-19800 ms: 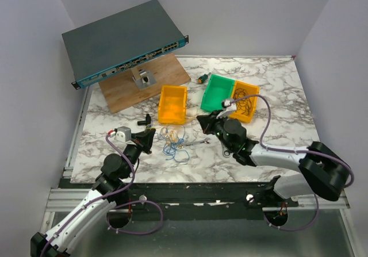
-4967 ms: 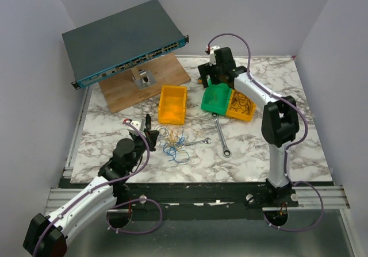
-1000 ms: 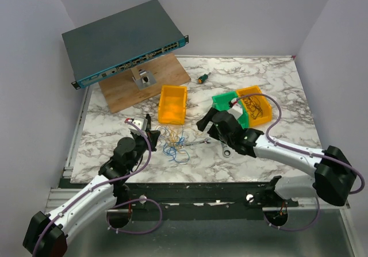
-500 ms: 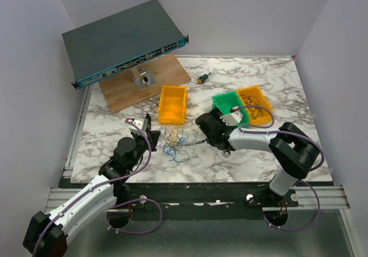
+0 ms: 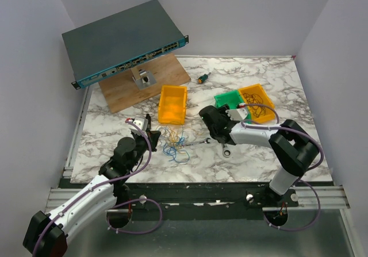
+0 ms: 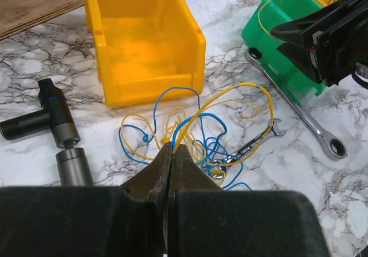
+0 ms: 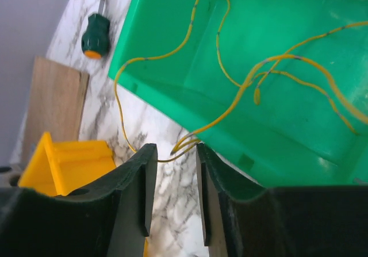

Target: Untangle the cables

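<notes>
Sprawling beside the yellow bin's (image 6: 150, 83) front edge, cables (image 6: 191, 125) overlap a small wrench (image 6: 253, 147).

Tabletop (image 5: 276, 67) is looking like smooth, glossy white-grey marble. The yellow bin (image 6: 144, 38) and green bin (image 7: 276, 125) are coming across as slick moulded plastic. The long wrench (image 6: 305, 113), at 3 o'clock of the plastic-coated cables (image 6: 195, 125), is gleaming like polished metal. The board (image 5: 167, 73) is showing matt wood grain.

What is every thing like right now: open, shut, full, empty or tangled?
left gripper, shut on the cables
cables, tangled together
right gripper, open around the yellow wire
yellow wire, trailing over the green bin's rim
green bin, holding yellow wire
yellow bin, empty
</notes>
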Robot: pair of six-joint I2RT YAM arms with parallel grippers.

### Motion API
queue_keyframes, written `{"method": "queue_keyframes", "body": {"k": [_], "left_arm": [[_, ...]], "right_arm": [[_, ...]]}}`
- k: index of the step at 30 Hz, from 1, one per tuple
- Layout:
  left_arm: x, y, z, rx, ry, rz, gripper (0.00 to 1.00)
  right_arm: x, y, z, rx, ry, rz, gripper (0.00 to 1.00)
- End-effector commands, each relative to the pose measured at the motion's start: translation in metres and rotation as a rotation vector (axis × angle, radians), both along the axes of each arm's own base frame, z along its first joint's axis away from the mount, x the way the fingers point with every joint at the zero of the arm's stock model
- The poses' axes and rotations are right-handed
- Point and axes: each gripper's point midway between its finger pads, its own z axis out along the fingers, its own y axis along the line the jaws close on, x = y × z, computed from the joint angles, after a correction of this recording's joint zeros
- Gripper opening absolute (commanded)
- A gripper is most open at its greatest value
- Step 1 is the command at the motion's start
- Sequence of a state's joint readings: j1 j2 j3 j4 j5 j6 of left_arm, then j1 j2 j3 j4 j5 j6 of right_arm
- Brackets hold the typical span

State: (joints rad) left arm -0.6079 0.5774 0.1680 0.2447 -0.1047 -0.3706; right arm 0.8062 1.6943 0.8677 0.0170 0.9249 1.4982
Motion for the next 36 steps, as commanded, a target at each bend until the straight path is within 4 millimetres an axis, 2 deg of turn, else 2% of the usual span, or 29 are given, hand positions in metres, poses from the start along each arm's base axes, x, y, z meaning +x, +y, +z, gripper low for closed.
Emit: {"method": "queue_keyframes", "body": {"k": [1, 4, 7, 15, 23, 27, 31, 36], "left_arm": [[0.001, -0.004, 0.011, -0.016, -0.018, -0.018, 0.00], [0.002, -0.003, 0.012, -0.018, -0.022, -0.014, 0.00], [0.002, -0.004, 0.012, -0.017, -0.020, -0.016, 0.00], [0.002, -0.005, 0.012, -0.013, -0.017, -0.018, 0.00], [0.002, -0.004, 0.012, -0.014, -0.019, -0.017, 0.00], [0.002, -0.004, 0.011, -0.014, -0.019, -0.017, 0.00], [0.001, -0.004, 0.012, -0.015, -0.019, -0.018, 0.00], [0.002, -0.004, 0.011, -0.013, -0.017, -0.017, 0.00]], "right_arm": [[0.011, -0.005, 0.013, 0.011, -0.031, -0.032, 0.32], [0.009, -0.006, 0.022, 0.011, -0.038, -0.025, 0.13], [0.004, -0.010, 0.031, 0.007, -0.035, -0.022, 0.01], [0.000, -0.019, 0.065, 0.047, -0.058, 0.033, 0.01], [0.007, -0.039, 0.076, 0.082, -0.014, 0.120, 0.01], [0.009, -0.051, 0.067, 0.115, 0.035, 0.153, 0.01], [0.013, -0.056, 0.042, 0.155, 0.119, 0.202, 0.01], [0.005, -0.055, 0.010, 0.151, 0.219, 0.196, 0.01]]}}
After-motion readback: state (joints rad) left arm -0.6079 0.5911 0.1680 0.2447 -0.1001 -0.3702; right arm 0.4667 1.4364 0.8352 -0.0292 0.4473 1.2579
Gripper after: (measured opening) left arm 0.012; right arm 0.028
